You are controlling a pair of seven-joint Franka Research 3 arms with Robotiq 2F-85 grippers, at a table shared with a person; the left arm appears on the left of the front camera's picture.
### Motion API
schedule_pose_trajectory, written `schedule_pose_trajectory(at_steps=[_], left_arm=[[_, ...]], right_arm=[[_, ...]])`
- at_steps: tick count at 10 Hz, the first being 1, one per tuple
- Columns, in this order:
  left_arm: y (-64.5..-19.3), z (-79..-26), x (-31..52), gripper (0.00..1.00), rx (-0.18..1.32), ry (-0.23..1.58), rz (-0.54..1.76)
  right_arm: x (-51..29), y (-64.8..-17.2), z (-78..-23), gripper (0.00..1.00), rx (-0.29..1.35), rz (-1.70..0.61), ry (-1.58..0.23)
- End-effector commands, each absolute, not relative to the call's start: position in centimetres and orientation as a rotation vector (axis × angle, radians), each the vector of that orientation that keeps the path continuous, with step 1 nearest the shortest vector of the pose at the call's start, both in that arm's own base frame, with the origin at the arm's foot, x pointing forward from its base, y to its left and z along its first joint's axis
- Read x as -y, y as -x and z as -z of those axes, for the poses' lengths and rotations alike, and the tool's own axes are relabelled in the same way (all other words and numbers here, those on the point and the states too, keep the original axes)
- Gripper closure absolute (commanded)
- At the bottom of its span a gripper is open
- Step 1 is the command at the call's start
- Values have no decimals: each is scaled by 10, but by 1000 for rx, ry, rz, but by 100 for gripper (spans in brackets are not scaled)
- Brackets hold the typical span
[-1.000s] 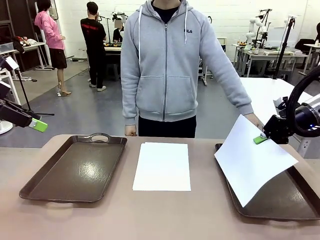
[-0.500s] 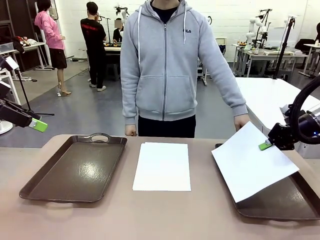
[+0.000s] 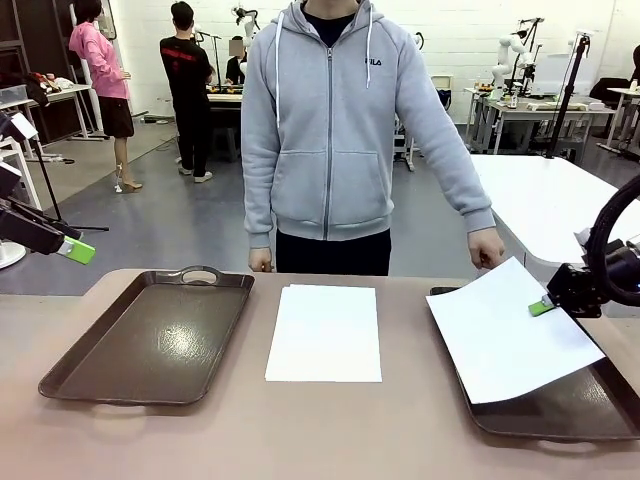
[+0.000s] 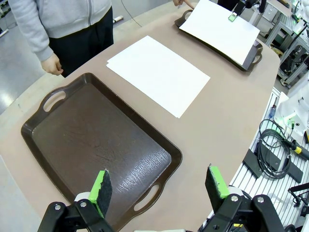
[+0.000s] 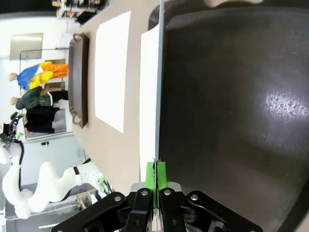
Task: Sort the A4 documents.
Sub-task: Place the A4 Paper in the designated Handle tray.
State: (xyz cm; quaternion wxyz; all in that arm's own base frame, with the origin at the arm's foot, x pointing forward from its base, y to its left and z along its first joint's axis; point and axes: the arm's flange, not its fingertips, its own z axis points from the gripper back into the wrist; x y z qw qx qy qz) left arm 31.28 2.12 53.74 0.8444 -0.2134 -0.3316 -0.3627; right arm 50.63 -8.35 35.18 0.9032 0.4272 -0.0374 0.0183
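Holding a thin white A4 paper sheet clamped by its edge in my right gripper — slanting over the dark brown handled tray | left gripper fingers apart above second brown tray | stack of white A4 sheets flat mid-table

- The premises were an open laboratory hall with a bare grey floor and white walls.
- Equipment-laden worktables stood in rows; people worked at a far bench.
- Coiled cables lay beside the table.
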Motion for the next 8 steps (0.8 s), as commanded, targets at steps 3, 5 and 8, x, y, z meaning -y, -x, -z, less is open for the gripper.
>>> schedule_pose_trajectory(at_steps=[3, 5, 8], left_arm=[[-314, -536, -23, 0, 713, 465, 786], [-314, -536, -23, 0, 713, 465, 786], [-314, -536, -23, 0, 713, 465, 786]], right_arm=[[103, -496, -348, 99, 180, 44, -833], [100, -498, -344, 99, 164, 37, -822], [96, -507, -344, 99, 119, 4, -803]])
